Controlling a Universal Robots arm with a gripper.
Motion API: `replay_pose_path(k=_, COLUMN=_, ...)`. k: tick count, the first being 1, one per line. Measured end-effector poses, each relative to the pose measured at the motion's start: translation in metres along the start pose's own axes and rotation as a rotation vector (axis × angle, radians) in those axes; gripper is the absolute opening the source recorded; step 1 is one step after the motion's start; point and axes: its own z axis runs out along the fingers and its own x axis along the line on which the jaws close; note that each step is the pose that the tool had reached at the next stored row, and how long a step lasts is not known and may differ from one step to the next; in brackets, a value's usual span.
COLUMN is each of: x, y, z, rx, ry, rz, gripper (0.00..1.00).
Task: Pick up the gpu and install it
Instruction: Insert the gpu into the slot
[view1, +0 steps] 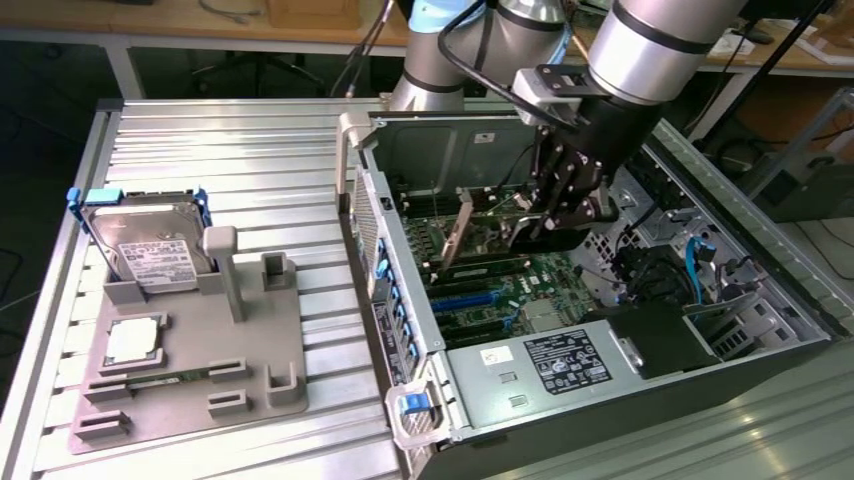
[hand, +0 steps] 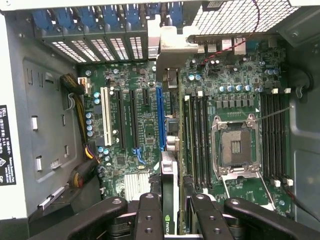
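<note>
The gpu (view1: 483, 238) is a thin dark green card with a silver bracket strip at one end. It hangs on edge inside the open computer case (view1: 400, 300), over the motherboard (view1: 501, 285). My gripper (view1: 554, 215) is shut on the card's upper edge. In the wrist view the gpu (hand: 169, 180) appears edge-on between the black fingers (hand: 149, 217) of the gripper (hand: 172, 222), and its bracket faces the case's rear slot wall. The card lines up close beside the long blue slot (hand: 160, 115). I cannot tell whether its lower edge touches the board.
Outside the case, a grey holder (view1: 254, 360) on the metal table carries a silver hard drive (view1: 150, 245), a processor chip (view1: 134, 340) and a narrow memory stick (view1: 160, 380). Inside are the power supply (view1: 561, 362), cables (hand: 82, 150), the empty processor socket (hand: 235, 145) and memory slots (hand: 197, 140).
</note>
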Motion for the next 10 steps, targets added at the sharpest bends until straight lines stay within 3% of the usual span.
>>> replay_pose_path(k=6, x=0.001, y=0.0021, z=0.0122, rx=-0.0003, ry=0.0002, rz=-0.010, gripper=0.27)
replay_pose_path(k=10, x=0.002, y=0.0107, z=0.0246, rx=-0.0005, ry=0.0004, rz=-0.016, gripper=0.27)
